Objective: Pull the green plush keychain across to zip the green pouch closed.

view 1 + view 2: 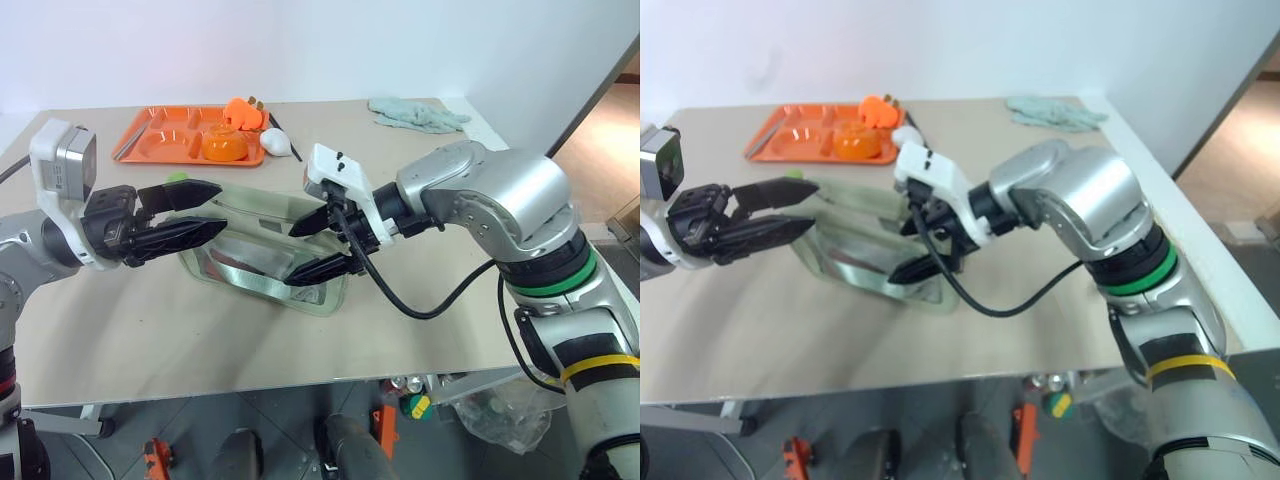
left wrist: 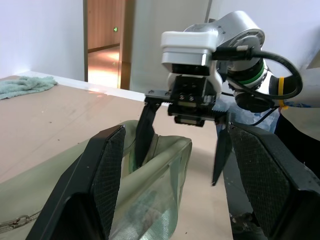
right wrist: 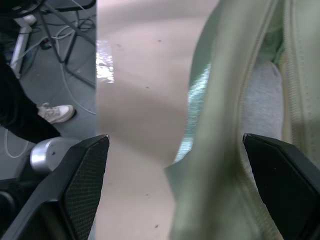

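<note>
We start with the green pouch (image 1: 262, 258), which lies near the middle of the head view, on the beige table (image 1: 150, 330), its clear side panel facing us and its top not yet zipped. The green plush keychain (image 1: 178, 177) shows as a small lime tuft at the pouch's left end, just above the upper finger of the left gripper (image 1: 195, 210).

That left gripper comes in from the left edge of the frame with its two black fingers spread, one above the other, at the pouch's left end; we cannot tell whether either finger touches the keychain. The right gripper (image 1: 318, 245) reaches in from the right side of the frame, also spread, its fingers straddling the pouch's right end, the lower one low against the clear panel. In the right wrist view the zipper track (image 3: 292, 75) runs between its fingers.

We judge the step in hand to be getting set: one gripper to anchor the pouch, the other to take the keychain. To do it well, we would clamp the right end firmly first, pinch the plush close to the slider, and pull straight along the zipper line, keeping the fabric taut so the pouch does not fold.

Behind, in the upper left, sits an orange tray (image 1: 160, 135); a pale cloth (image 1: 415, 114) lies at upper right.
</note>
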Robot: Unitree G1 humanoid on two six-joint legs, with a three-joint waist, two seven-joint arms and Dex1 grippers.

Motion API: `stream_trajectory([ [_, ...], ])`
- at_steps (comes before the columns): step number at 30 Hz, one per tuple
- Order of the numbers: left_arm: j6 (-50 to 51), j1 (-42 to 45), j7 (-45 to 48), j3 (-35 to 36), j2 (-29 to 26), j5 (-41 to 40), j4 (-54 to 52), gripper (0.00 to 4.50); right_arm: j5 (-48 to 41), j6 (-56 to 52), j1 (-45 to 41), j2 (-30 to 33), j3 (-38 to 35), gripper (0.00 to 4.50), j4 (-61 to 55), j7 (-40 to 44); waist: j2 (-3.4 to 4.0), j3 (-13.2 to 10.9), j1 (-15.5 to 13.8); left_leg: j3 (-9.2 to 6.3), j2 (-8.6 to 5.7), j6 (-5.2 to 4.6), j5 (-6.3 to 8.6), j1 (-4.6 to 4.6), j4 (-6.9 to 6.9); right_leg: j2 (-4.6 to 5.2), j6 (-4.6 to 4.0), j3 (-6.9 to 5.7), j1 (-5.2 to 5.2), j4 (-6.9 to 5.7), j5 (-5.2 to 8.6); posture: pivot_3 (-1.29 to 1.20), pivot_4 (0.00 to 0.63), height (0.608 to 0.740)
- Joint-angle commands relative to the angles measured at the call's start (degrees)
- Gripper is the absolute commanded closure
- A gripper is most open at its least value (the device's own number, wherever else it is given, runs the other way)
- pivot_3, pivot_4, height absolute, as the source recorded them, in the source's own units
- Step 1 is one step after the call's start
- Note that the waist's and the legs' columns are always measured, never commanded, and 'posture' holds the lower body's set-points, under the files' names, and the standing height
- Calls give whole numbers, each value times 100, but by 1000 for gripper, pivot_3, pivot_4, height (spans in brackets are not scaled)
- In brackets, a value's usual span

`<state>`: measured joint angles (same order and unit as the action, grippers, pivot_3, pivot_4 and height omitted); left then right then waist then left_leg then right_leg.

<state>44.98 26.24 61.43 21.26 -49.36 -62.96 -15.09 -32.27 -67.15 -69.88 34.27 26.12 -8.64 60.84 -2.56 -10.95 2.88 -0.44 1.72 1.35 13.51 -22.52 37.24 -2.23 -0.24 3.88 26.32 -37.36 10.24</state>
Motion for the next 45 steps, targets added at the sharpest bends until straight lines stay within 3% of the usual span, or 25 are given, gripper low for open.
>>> stream_trajectory([
  [1, -38, -36, -8, 105, -38, -43, -138, 1078, 179, 335, -11, -9, -97, 1206, 22, 54, 0, 0, 0, 0, 0, 0, 0, -1, 2, 0, 0, 0, 0, 0, 0, 0, 150, 740],
  [10, -48, -179, 144, -113, -138, 100, -353, 1078, 560, 802, 177, 279, 55, 4308, -39, 416, 0, 0, -3, 0, -1, -1, 1, -3, 6, 1, 1, 1, -1, 0, -1, 0, 150, 740],
  [11, -73, -185, 186, -159, -176, 168, -370, 1078, 592, 836, 208, 327, 72, 4433, -84, 454, 0, 0, -3, 0, -1, -1, 1, -3, 6, 0, 2, 1, 0, 0, -1, 0, 150, 740],
  [17, -327, -220, 435, -352, -459, 777, -309, 1078, 1084, 1338, 410, 692, 325, 4433, -298, 626, 0, 0, -6, -1, -2, -1, 1, -2, 8, 0, 1, 1, -3, 0, -1, 0, 150, 740],
  [23, -292, -82, 478, -205, -460, 654, -238, 1078, 1818, 2034, 105, 760, 428, 4433, 289, 667, 0, 0, -11, 0, -4, -1, 1, -2, 16, 2, 1, 2, -6, 1, -1, 0, 150, 740],
  [32, -275, -39, 361, -217, -220, 526, -167, 1078, 2393, 2857, -786, 364, 396, 4433, 1503, 1129, 1, -1, -10, 7, -5, -1, 1, -4, 17, 2, 6, 8, -2, 1, -5, 0, 150, 740],
  [45, -251, -176, 197, -32, -132, 350, -193, 1078, 2549, 2984, -1008, 408, 62, 4433, 1345, 1596, 2, -2, -11, 3, -3, -10, 9, -10, 18, 1, 2, 5, 3, 1, -2, 0, 150, 740],
])
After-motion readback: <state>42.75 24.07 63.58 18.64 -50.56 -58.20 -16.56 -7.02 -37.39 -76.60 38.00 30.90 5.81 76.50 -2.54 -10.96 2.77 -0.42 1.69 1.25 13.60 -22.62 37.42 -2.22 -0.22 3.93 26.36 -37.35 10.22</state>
